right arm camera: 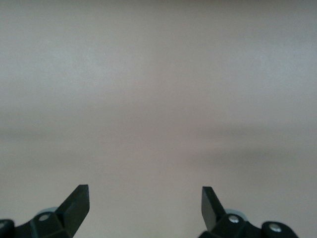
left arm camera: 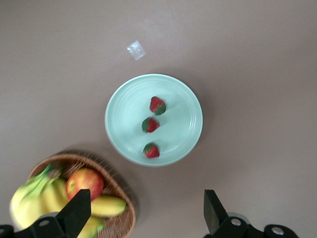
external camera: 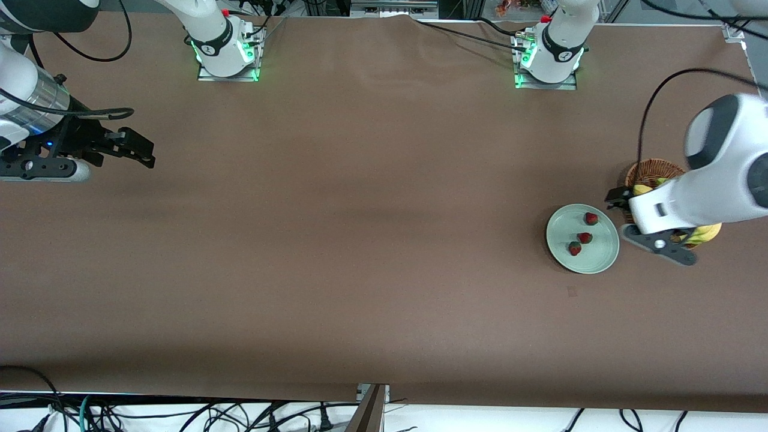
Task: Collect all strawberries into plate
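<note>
Plate: you have the pale mint-green plate (external camera: 567,223) lying flat on the brown table (external camera: 360,240), toward the left arm's end, just beside the basket and a little nearer to the front camera than it.
Strawberries: all three sit on the plate, apart from one another in a rough line across its middle — one strawberry (external camera: 591,218) farthest from the front camera, a second strawberry (external camera: 585,237) in the middle, a third strawberry (external camera: 575,248) nearest to that camera. In your left wrist view they show as the same row, red with green tops.
Left gripper: your left gripper (left arm camera: 143,210) is up in the air over the edge of the basket and the strip of table between basket and plate. Its fingers (left arm camera: 75,213) stand wide apart and grip nothing.
Right gripper: your right gripper (right arm camera: 144,203) waits over bare table at the right arm's end, well apart from the plate — fingers spread wide, nothing between them.
Basket: the brown wicker basket (left arm camera: 116,186) holds a red-yellow apple (left arm camera: 85,182) and a bunch of yellow bananas (left arm camera: 34,201); in the front view the left arm hides most of it.
Scrap: a small pale scrap (left arm camera: 135,50) lies on the table near the plate's rim, not touching it; you cannot tell from these views what it is.
</note>
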You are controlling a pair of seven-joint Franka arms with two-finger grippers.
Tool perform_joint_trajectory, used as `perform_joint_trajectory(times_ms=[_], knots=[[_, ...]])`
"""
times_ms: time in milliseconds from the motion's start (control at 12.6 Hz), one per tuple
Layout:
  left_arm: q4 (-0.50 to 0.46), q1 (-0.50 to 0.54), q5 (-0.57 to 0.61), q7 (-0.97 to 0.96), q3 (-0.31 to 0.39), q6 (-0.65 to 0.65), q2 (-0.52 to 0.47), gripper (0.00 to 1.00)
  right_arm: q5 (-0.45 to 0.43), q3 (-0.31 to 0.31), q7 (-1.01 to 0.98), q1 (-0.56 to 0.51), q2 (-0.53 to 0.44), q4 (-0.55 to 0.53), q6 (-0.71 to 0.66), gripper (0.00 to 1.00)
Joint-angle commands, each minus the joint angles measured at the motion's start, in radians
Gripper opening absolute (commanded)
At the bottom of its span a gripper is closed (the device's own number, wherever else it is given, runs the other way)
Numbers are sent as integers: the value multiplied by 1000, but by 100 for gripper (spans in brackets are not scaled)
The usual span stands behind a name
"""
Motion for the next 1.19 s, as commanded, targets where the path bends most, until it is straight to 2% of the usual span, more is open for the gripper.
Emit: perform_joint_trajectory(times_ms=[0,159,238,317,397,476,555,714,952,1110], knots=[[174,-4,-18,5,-24,-139,-13,100,-13,1,10,-3,17,28,-4,100],[230,-1,-31,-1,-23,-193,-41,100,-8,0,11,-4,18,28,0,100],[206,-11,-74,-24,0,-190,-106,100,-5,0,11,-6,18,26,14,100],[161,-102,-93,-118,108,-185,-153,100,-6,0,11,-6,18,23,20,100],[150,-236,-134,-215,265,-178,-186,100,-5,-2,11,-10,21,22,20,100],[132,-297,-245,-225,375,-135,-217,100,-6,-2,11,-10,24,23,20,100],[47,-326,-315,-223,440,-86,-271,100,-5,-2,11,-10,24,23,20,100],[-133,-487,-360,-223,651,40,-402,100,-5,-2,11,-4,23,25,20,100],[-279,-650,-363,-223,805,103,-512,100,-3,1,2,-1,23,25,31,100],[-285,-664,-360,-225,812,109,-512,100,-5,3,11,5,24,25,32,100]])
